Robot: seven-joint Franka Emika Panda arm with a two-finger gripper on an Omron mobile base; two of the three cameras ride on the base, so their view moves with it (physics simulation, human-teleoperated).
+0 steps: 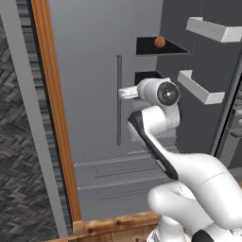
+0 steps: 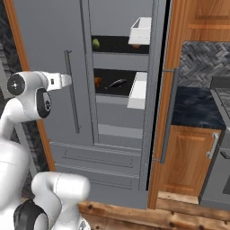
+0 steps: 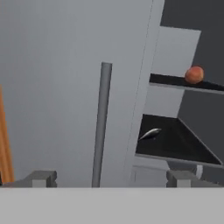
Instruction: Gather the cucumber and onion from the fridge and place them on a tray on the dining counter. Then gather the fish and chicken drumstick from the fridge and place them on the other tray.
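The onion (image 3: 194, 75), a small reddish-orange ball, sits on the upper black shelf of the open fridge (image 1: 90, 71). My hand view adds the slim silver fish (image 3: 150, 134) on the shelf below; the right base view adds a green item (image 2: 95, 43) up top. My gripper (image 3: 111, 178) faces the door handle (image 3: 100, 124), fingers spread, holding nothing.
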